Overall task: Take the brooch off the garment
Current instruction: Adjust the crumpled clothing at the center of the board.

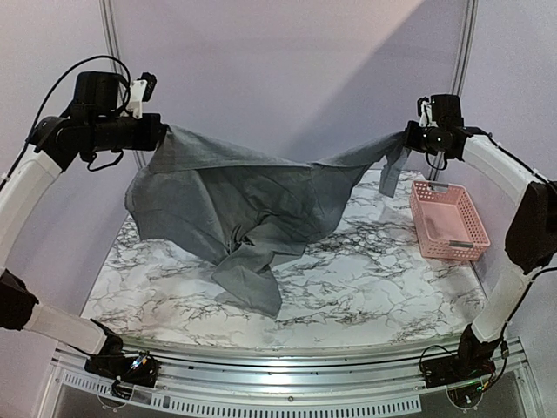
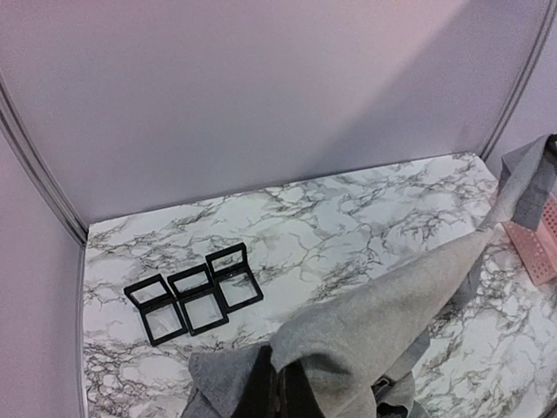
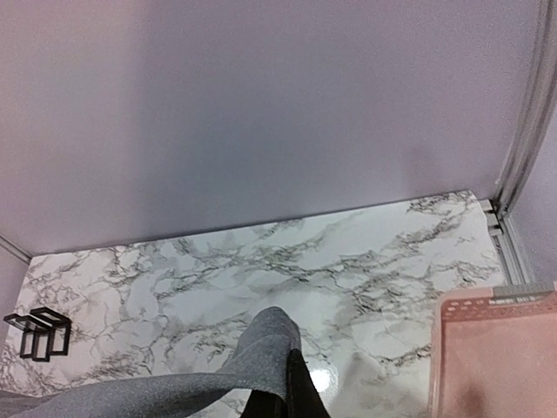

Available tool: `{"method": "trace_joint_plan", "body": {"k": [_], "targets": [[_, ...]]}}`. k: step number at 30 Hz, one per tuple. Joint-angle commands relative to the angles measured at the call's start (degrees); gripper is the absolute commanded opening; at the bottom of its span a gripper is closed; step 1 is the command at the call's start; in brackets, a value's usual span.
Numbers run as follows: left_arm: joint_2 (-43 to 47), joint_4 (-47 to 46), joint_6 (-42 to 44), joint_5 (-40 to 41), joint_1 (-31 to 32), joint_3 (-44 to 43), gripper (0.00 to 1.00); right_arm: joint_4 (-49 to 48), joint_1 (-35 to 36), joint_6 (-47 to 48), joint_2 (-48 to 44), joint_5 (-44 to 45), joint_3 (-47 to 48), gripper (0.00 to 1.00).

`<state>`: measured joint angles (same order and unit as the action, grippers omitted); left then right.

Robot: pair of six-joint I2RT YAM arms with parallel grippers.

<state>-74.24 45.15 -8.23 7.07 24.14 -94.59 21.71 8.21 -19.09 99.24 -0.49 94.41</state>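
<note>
Pale lilac booth walls [image 1: 287, 70], marble-look table [image 1: 365, 287]. The shirt [image 1: 235, 200] is strung up like a hammock btwn both arms. The left gripper [image 1: 163, 131] is clamped on one edge, well left of the pink basket [image 1: 448, 222]. The right gripper [image 1: 407, 139] is pinched shut on another edge, just above the basket's far-left corner. The middle sags, and the lowest folds pool on the table, well left of the basket.

Handling, my read: thin, limp and light, no stiffness at all. It drapes wherever gravity says and prob slides through a loose pinch. Best holds are an edge, seam or bunched fold, as both arms have now. Flat cloth won't give the fingers much.

Looks: plain grey, matte, heavily creased, big twisted fold at centre. A narrow strip hangs by the right gripper, just left of the basket. Sleeve or placket, can't tell.

Brooch: not visible in any view, maybe buried in the folds. Three black frames [image 2: 193, 292] sit at the table's far-left, opposite side from the basket.
</note>
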Motion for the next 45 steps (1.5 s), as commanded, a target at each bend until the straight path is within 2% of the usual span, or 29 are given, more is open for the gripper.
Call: {"method": "trace_joint_plan", "body": {"k": [1,4,7,10,12,17,24,29,34,40,45], "targets": [[-4.1,-2.0,-3.0,-2.0,-3.2,-7.4,0.0,-3.6,-2.4,-3.0,5.0,-8.7,8.7,0.0],[-8.0,-2.6,-6.0,-6.4,-6.7,-16.2,0.0,-6.4,-4.3,-4.8,8.6,-18.5,14.5,0.0],[-10.9,-2.5,-5.9,-9.7,-7.1,-25.3,0.0,-9.8,-6.7,-6.8,10.5,-26.5,17.5,0.0],[-10.8,-3.8,-4.6,-12.5,-7.2,-28.4,0.0,-11.7,-7.7,-6.7,10.7,-29.9,17.5,0.0],[-8.1,-6.6,-3.3,-17.2,-7.1,-24.2,0.0,-10.9,-7.7,-5.7,10.8,-28.3,16.3,0.0],[2.2,-13.8,-0.1,-30.6,-6.3,-1.1,0.0,-10.1,-7.7,-3.7,12.5,-26.1,10.0,0.0],[10.1,-13.3,0.4,-37.5,-3.6,16.4,0.0,-8.8,-7.7,-2.1,17.6,-24.8,6.2,0.0],[9.7,-9.8,0.4,-39.8,4.7,22.2,0.0,-5.9,-7.8,-0.9,19.6,-21.1,5.4,0.0],[7.8,-6.5,0.4,-40.8,14.2,23.9,0.0,-4.2,-7.8,1.1,18.7,-15.9,3.2,0.0],[4.2,-6.7,-1.4,-39.9,27.4,25.4,0.0,-2.5,-7.7,2.4,18.8,-12.1,2.6,0.0],[-2.1,-9.4,-3.5,-38.1,38.9,25.0,0.0,-2.8,-7.7,1.8,19.2,-11.0,2.5,0.0]]}}
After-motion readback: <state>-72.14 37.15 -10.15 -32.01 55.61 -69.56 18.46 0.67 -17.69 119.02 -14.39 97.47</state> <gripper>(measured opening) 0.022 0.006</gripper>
